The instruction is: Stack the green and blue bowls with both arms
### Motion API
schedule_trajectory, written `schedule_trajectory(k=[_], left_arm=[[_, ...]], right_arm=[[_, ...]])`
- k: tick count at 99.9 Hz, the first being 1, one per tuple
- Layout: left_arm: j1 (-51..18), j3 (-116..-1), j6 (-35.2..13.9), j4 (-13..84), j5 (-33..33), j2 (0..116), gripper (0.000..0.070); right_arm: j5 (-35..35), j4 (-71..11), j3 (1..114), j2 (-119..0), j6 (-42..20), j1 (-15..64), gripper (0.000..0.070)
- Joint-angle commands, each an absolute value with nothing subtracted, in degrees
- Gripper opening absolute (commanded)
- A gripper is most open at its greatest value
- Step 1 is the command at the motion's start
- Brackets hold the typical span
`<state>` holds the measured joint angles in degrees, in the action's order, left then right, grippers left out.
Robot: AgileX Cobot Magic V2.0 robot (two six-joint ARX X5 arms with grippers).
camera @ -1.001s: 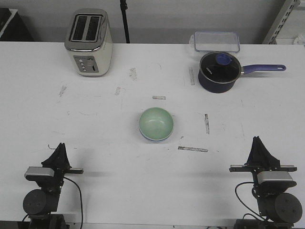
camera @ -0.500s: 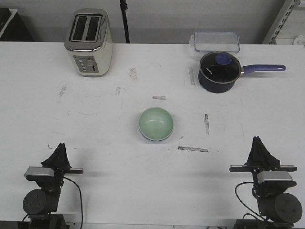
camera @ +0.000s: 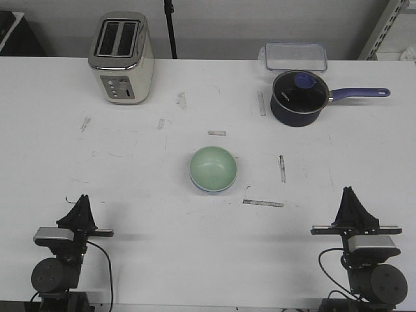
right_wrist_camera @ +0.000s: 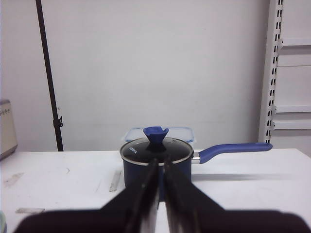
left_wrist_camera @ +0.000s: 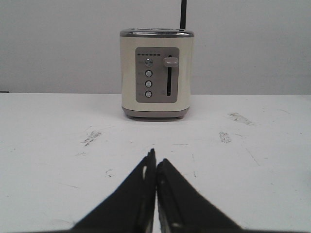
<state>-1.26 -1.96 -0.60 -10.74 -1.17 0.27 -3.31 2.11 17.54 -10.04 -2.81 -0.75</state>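
The pale green bowl (camera: pixel 212 167) sits nested in the blue bowl (camera: pixel 214 190) at the table's middle; only a thin blue rim shows along its near side. My left gripper (camera: pixel 82 197) rests low at the near left, shut and empty, far from the bowls. In the left wrist view (left_wrist_camera: pixel 156 158) its jaws touch. My right gripper (camera: pixel 351 190) rests at the near right, shut and empty. In the right wrist view (right_wrist_camera: pixel 160 162) its jaws stand nearly together. The left wrist view shows no bowl; the right one shows only a sliver of the green bowl at its lower left edge.
A cream toaster (camera: pixel 121 57) stands at the far left, also in the left wrist view (left_wrist_camera: pixel 156 73). A dark navy saucepan (camera: pixel 298 97) with a glass lid and purple handle stands at the far right, with a clear lidded box (camera: pixel 294 56) behind it. The pan also shows in the right wrist view (right_wrist_camera: pixel 156 158).
The right arm has shifted very slightly to the left. The bowls and the left arm have not moved.
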Motion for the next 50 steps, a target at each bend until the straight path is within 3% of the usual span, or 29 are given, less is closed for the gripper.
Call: schedule_trajectory(k=[1,26,50], left_arm=[[-1.2,-0.7,-0.7,-11.8,-1.1,0.2,0.0001],[-1.2,-0.7,-0.7,-11.8,-1.1,0.2,0.0001],[-1.2,-0.7,-0.7,-11.9,-1.1,0.2,0.0001]], right_arm=[[-4.4,3.7,15.6,-8.6,-2.9,-0.7,0.0008],[-4.6,4.2,6.8,0.0,-2.9,-0.7,0.0008],[-4.6,5.3,2.7,-0.1,-3.0,-0.7,0.0008]])
